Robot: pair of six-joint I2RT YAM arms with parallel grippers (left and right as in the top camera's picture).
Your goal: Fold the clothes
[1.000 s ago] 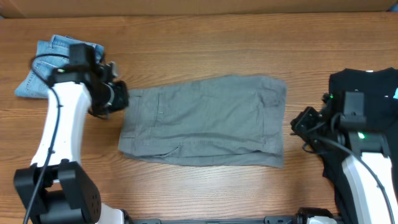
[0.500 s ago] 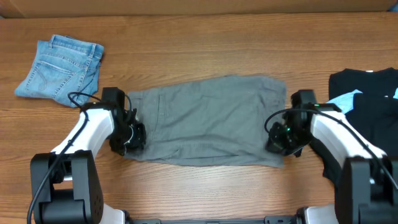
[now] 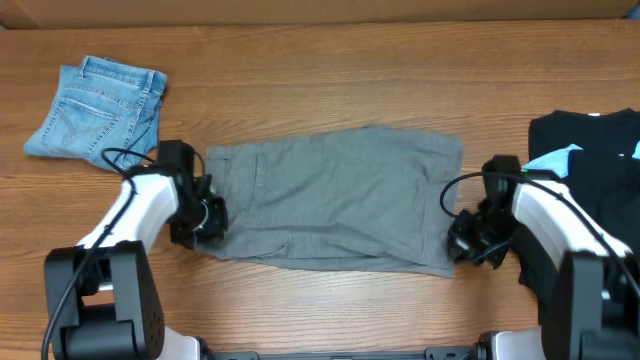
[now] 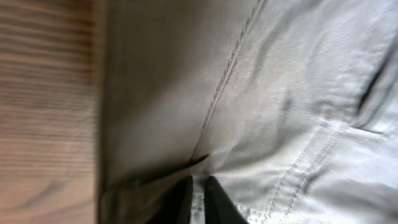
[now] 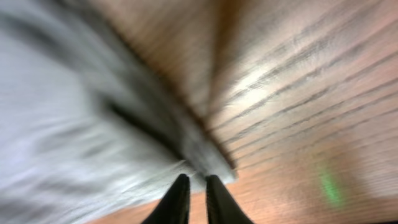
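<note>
Two front corners of the grey shorts [image 3: 330, 195], lying flat at mid-desk, are where you should take hold: the left gripper [image 4: 198, 196] is slightly open at the cloth there, while the right gripper [image 5: 194, 193] has its tips nearly meeting, and blur hides whether it grasps anything. The cotton looks soft, light and floppy, so lift both corners evenly. The wooden desk [image 3: 330, 80] leaves room behind, with the jeans [image 3: 95, 105] back-left and the black clothes [image 3: 590, 170] at the right edge.

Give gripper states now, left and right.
Left gripper: slightly open and opening, at the edge of the shorts.
Right gripper: closed at the shorts' corner; the blurred view does not show whether it grips them.
</note>
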